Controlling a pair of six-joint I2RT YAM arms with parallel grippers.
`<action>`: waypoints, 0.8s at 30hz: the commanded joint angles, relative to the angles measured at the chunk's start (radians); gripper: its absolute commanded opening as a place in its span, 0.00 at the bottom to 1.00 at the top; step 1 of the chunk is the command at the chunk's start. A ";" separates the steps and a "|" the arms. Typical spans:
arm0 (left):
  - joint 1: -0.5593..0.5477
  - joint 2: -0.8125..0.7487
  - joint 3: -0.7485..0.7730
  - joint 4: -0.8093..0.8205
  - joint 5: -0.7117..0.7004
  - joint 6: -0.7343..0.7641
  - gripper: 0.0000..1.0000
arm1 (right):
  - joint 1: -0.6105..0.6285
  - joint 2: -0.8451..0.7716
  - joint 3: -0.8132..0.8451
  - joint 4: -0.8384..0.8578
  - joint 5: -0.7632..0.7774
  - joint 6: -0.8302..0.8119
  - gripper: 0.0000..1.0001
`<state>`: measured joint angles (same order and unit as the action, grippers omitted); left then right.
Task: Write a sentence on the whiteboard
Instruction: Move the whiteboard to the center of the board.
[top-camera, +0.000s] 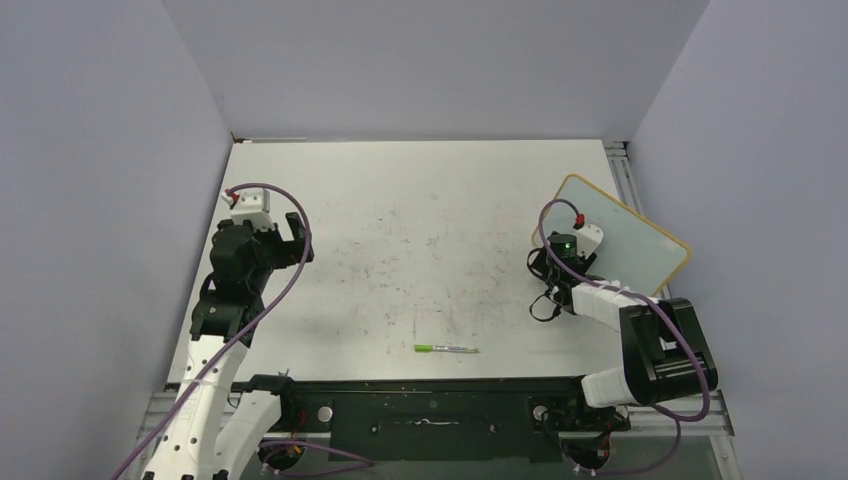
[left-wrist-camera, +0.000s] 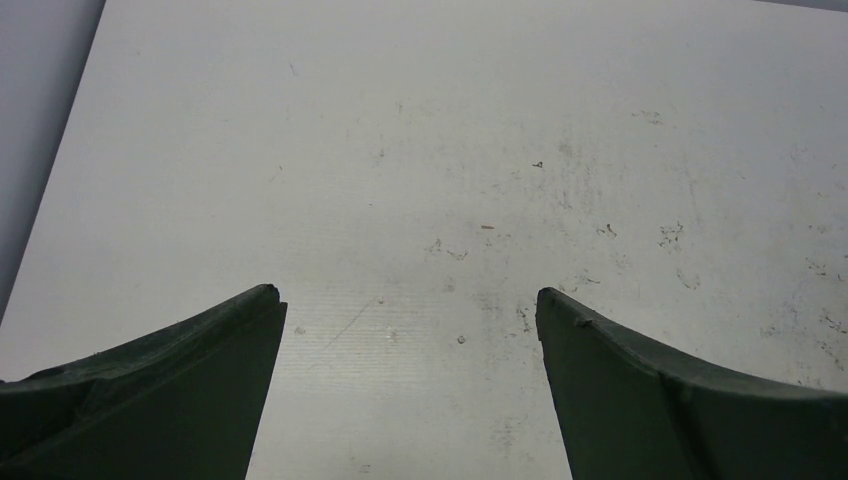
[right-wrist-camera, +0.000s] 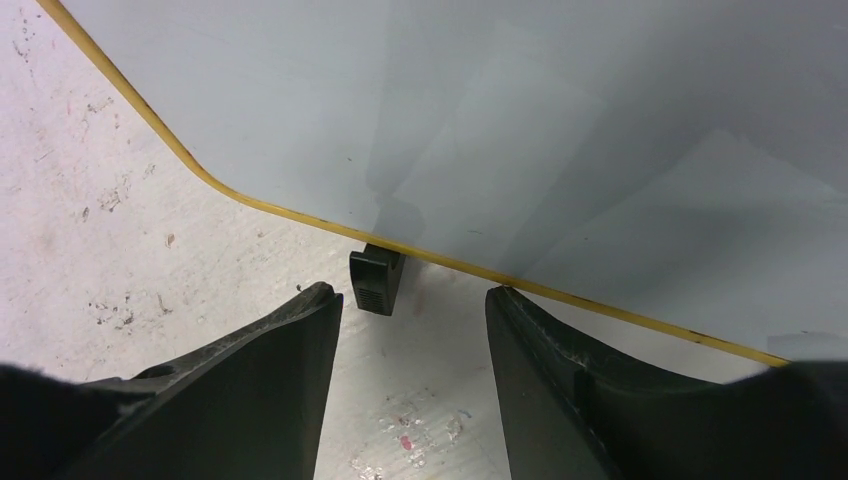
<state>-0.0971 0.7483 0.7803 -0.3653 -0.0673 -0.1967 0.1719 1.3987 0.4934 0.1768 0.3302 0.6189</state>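
The whiteboard (top-camera: 635, 238) lies tilted at the table's right side, with a thin yellow-tan frame. The part of its face that shows is blank (right-wrist-camera: 500, 120), so the sentence is not in view. My right gripper (top-camera: 563, 260) hovers at the board's near-left edge. In the right wrist view its jaws (right-wrist-camera: 412, 295) stand partly apart with nothing between them. One black foot (right-wrist-camera: 377, 280) of the board sits just ahead of them. My left gripper (top-camera: 285, 232) is wide open over bare tabletop (left-wrist-camera: 410, 300) at the left. A green marker (top-camera: 446, 349) lies near the front edge, between the arms.
The large white tabletop (top-camera: 420, 240) is scuffed with faint marks. Grey walls close in the left, back and right sides. A black rail (top-camera: 430, 400) runs along the near edge between the arm bases.
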 joint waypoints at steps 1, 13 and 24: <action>-0.001 0.004 0.002 0.030 0.027 0.017 0.96 | 0.010 0.020 0.045 0.094 0.027 0.003 0.56; -0.002 0.014 0.005 0.031 0.046 0.016 0.96 | 0.029 0.091 0.086 0.115 0.106 0.008 0.45; -0.003 0.031 0.007 0.027 0.055 0.013 0.96 | 0.032 0.147 0.112 0.130 0.110 0.000 0.36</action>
<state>-0.0971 0.7750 0.7803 -0.3645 -0.0280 -0.1940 0.2005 1.5364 0.5579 0.2394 0.3962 0.6212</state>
